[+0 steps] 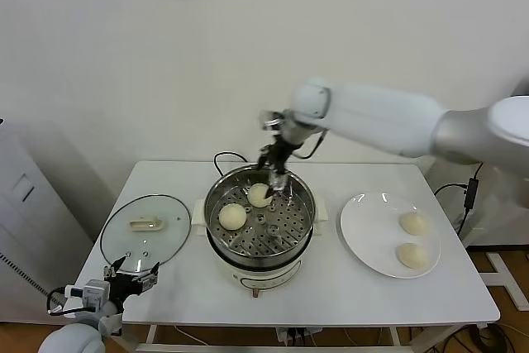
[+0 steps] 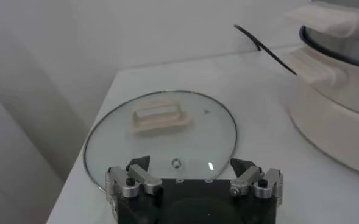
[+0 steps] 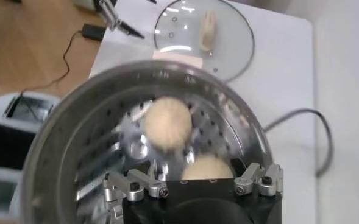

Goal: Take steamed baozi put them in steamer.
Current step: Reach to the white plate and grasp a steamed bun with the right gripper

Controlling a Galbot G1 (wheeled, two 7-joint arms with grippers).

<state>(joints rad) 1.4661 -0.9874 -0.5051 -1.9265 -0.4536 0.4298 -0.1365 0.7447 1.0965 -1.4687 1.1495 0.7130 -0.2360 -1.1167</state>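
Note:
The steel steamer (image 1: 307, 208) stands mid-table on its cream base. Two baozi lie on its perforated tray: one at the back (image 1: 259, 195) and one to the left of it (image 1: 232, 216). My right gripper (image 1: 277, 178) hangs open just above the steamer's back rim, right beside the back bun. In the right wrist view the open gripper (image 3: 190, 165) has that bun (image 3: 206, 168) between and below its fingers, and the other bun (image 3: 167, 122) lies farther off. Two more baozi (image 1: 413, 223) (image 1: 412, 255) lie on the white plate (image 1: 368, 237). My left gripper (image 1: 132, 274) is parked open at the front left.
The glass lid (image 1: 145, 229) with a white handle lies flat left of the steamer, and it also shows in the left wrist view (image 2: 161, 131) just beyond the left gripper (image 2: 190, 163). A black cord (image 1: 227, 157) runs behind the steamer. The wall is close behind the table.

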